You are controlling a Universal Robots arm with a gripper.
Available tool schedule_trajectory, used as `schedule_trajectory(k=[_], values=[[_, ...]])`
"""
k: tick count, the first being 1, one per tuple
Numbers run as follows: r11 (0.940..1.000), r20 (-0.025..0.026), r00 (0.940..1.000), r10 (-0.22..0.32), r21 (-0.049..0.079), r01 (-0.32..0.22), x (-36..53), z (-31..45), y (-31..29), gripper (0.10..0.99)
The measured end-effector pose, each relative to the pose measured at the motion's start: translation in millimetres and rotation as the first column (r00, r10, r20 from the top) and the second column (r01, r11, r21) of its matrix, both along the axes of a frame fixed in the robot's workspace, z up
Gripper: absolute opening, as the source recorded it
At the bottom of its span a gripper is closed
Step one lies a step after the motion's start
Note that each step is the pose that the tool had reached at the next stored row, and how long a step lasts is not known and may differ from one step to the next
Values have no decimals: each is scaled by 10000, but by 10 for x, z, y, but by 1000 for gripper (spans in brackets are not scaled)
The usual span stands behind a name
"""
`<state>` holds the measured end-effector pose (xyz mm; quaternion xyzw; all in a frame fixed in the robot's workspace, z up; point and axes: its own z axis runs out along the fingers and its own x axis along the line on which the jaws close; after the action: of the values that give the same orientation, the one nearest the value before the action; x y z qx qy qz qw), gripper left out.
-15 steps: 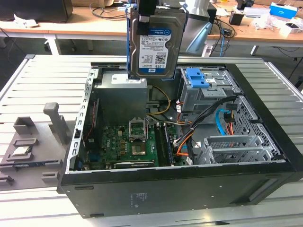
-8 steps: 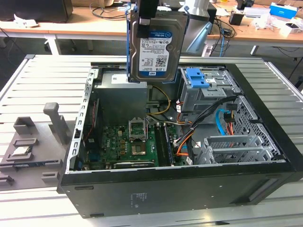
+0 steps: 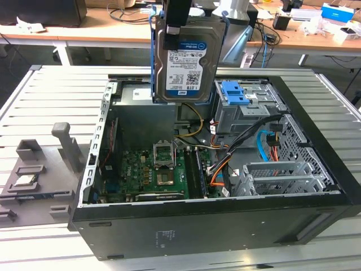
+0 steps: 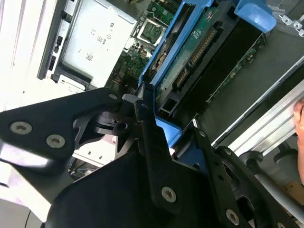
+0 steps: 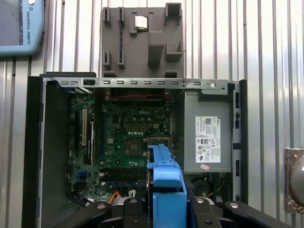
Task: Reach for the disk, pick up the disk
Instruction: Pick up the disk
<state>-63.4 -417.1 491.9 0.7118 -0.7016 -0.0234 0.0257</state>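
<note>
The jaws are clamped on the disk (image 3: 189, 59), one black finger (image 4: 147, 137) pressed to each side of its blue plastic bracket (image 5: 164, 175), and the gripper (image 4: 168, 118) holds it by its top end. The disk hangs upright with its blue-and-white label facing the exterior view; in the second wrist view its green circuit board shows on the other face. It is up in the air, touching nothing but the gripper, above the rear part of the open computer case (image 3: 225, 226).

Below it the case lies on its side with the motherboard (image 3: 149, 169) exposed. A silver power supply (image 5: 207, 142) sits in the case corner beside the board. Towards the exterior view's right of the disk is the metal drive cage, with a bright blue latch piece (image 3: 236, 93) on top.

The case rests on a slatted metal table (image 3: 56, 96). At the exterior view's left lies a grey moulded tray (image 3: 34, 169) carrying a small square chip (image 3: 25, 180)
</note>
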Motion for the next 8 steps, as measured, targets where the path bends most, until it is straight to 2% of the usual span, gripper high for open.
schedule_trajectory(k=[8], values=[[10000,0,10000,0,0,0,0,0,-117,369]])
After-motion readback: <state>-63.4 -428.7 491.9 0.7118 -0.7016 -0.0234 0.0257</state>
